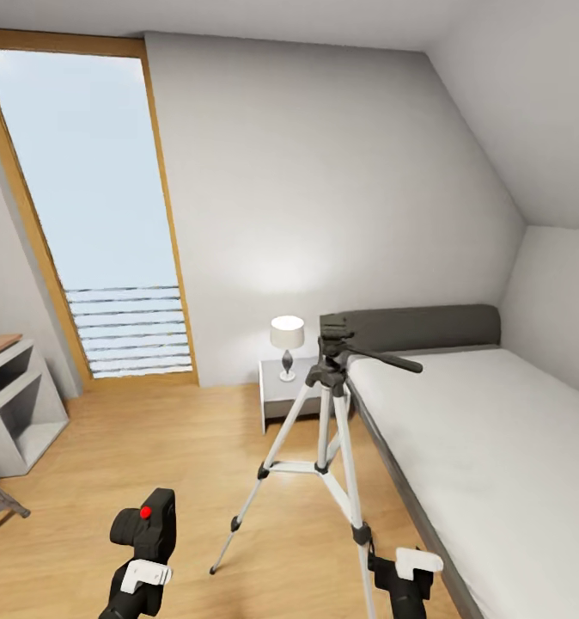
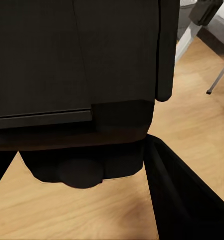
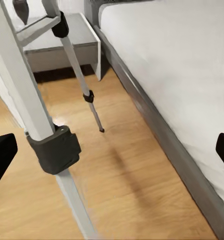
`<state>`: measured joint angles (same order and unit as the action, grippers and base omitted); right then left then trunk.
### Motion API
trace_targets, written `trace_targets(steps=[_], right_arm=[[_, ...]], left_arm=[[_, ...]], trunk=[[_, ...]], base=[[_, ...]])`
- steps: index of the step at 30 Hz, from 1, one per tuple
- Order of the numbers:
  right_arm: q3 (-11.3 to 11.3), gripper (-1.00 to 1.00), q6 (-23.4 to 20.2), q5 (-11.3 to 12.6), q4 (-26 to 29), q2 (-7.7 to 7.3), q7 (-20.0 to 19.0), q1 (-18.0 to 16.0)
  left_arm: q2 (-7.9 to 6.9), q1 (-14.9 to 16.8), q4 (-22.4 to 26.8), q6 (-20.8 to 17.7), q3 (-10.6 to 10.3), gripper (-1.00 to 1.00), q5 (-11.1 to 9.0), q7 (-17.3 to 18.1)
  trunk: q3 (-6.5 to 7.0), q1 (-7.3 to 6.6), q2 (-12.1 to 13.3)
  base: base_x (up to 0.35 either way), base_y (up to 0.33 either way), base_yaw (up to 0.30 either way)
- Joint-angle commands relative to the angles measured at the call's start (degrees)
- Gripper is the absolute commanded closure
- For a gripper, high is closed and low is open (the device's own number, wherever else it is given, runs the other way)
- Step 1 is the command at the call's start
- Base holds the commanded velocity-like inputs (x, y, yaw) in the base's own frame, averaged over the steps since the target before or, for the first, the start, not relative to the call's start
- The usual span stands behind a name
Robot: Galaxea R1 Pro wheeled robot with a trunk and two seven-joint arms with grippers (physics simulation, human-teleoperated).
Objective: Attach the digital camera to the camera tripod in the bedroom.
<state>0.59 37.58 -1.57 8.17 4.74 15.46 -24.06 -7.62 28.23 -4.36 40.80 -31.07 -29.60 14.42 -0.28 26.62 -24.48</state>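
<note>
A bedroom with a light wood floor, pale grey walls, a sloped ceiling and a tall wood-framed window. The tripod stands upright on the floor, its three silver legs splayed, its black head bare and its long handle reaching out over the bed. The bed lies just beside the tripod on one side; a small nightstand with a white-shaded lamp sits just behind the tripod, against the wall. The camera, a small black box with a red button on top, is held low and well to the window side of the tripod, far below the tripod's head. The left pincer is pinching the camera from beneath; in the left wrist view the camera covers most of the frame, with one dark finger beside it. The right pincer hangs low, just beside the tripod leg nearest the bed; in the right wrist view its dark tips sit spread wide at the picture's edges, holding nothing, with that leg's black joint very close. The likely trouble: the right arm could knock this near leg and tip or shift the tripod, or the camera, lifted towards the head, could strike the handle or meet the mount crooked and slip from the grip.
</note>
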Motion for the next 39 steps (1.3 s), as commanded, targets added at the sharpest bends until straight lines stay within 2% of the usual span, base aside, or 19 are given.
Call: trace_targets(steps=[1,6,29,39], right_arm=[[0.0,-1.0,0.0,-0.2,-0.4,0.14,0.2,0.0],[0.0,-1.0,0.0,-0.3,-1.0,0.64,0.3,0.0],[-0.1,-1.0,-0.1,-0.3,-1.1,0.54,0.3,0.0],[-0.1,-1.0,-0.1,-0.3,-1.1,0.54,0.3,0.0]], left_arm=[[0.06,0.1,-0.2,0.2,-0.3,1.0,-0.5,0.4],[0.06,0.1,-0.2,0.2,-0.3,1.0,-0.5,0.4],[0.06,0.0,-0.2,0.2,-0.3,1.0,-0.5,0.4],[0.1,0.0,-0.2,0.2,-0.3,1.0,-0.5,0.4]], trunk=[[-0.03,0.04,-0.1],[-0.03,0.04,-0.1],[-0.03,0.04,-0.1],[-0.03,0.04,-0.1]], base=[[0.0,0.0,0.0],[0.0,0.0,0.0],[-0.014,0.059,0.0],[0.192,0.121,0.0]])
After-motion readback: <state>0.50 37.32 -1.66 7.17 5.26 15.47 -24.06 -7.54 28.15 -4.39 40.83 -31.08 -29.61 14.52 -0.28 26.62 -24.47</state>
